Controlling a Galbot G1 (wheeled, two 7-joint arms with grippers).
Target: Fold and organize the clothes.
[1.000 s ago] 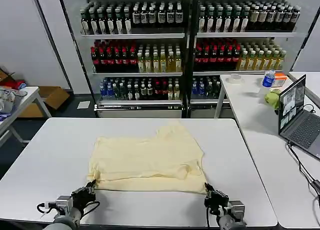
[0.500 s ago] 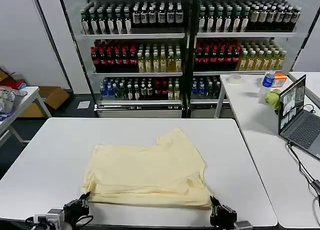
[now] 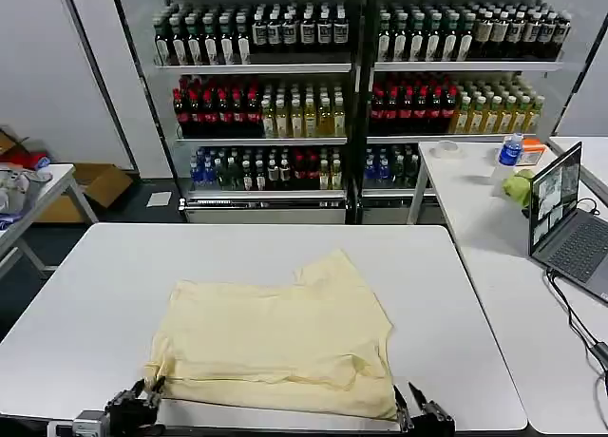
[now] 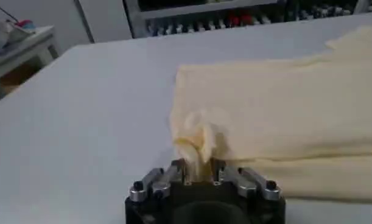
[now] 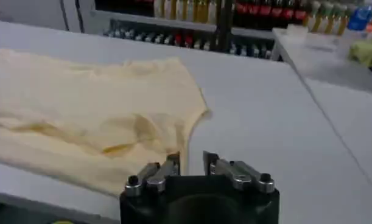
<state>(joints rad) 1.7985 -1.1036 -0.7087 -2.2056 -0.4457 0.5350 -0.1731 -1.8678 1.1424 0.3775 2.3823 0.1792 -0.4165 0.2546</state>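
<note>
The clothes are one pale yellow T-shirt (image 3: 275, 342), lying folded over on the white table (image 3: 85, 294), its near hem at the front edge. My left gripper (image 3: 142, 399) sits at the shirt's near left corner, open around a bunched bit of that corner (image 4: 198, 167). The shirt (image 4: 283, 103) stretches away from it. My right gripper (image 3: 418, 413) is at the near right corner. Its fingers stand open (image 5: 192, 159) with bare table between them, and the shirt's edge (image 5: 82, 115) lies just beside one finger.
A second white table (image 3: 494, 266) to the right carries a laptop (image 3: 570, 218), a green cloth (image 3: 520, 187) and a bottle (image 3: 510, 150). Shelves of drink bottles (image 3: 351, 76) stand behind. A small table (image 3: 28, 195) is at the far left.
Both grippers have drawn back toward the table's near edge, and the shirt has slid with them toward me. Its near left corner is now bunched.
</note>
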